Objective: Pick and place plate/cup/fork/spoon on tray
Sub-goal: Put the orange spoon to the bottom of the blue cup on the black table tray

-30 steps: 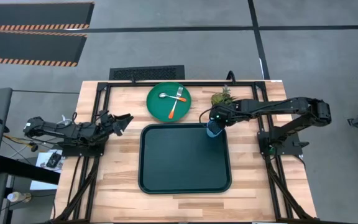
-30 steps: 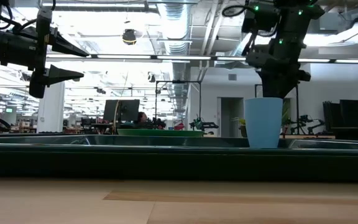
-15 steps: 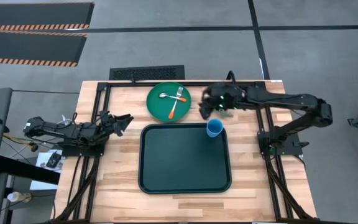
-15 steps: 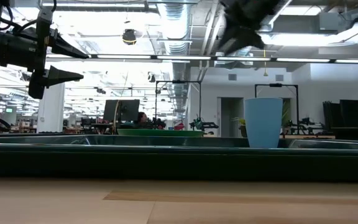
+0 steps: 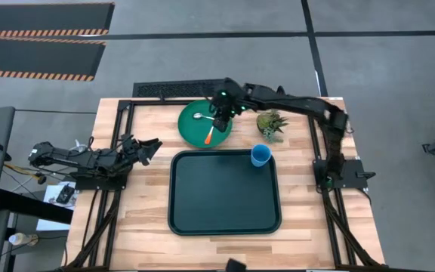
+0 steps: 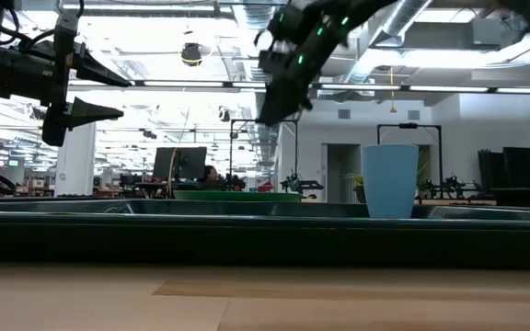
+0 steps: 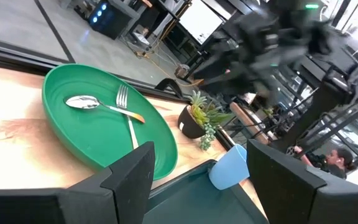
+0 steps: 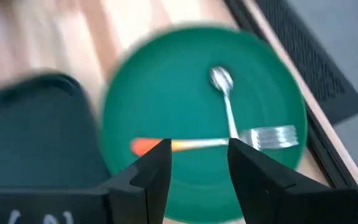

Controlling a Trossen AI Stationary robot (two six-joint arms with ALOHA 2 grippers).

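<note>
The green plate (image 5: 199,128) rests on the table beyond the dark tray (image 5: 225,196). The fork (image 8: 272,135) and the spoon (image 8: 221,78) lie crossed on the plate. The light-blue cup (image 5: 260,156) stands upright in the tray's far right corner. My right gripper (image 5: 219,124) hangs open above the plate, over the cutlery, touching nothing; its own view (image 8: 197,168) shows the fork's orange handle (image 8: 145,146) between the fingers. My left gripper (image 5: 154,144) is open and empty at the table's left side, level with the tray's far edge.
A small potted plant (image 5: 270,122) stands right of the plate, beyond the cup. A black frame (image 5: 178,89) runs along the table's far edge. Bare wood lies on either side of the tray and in front of it.
My right gripper has left the cup, which stays upright on the tray. It has risen and swung toward the table's far edge and then left, past the plant, to above the plate.
</note>
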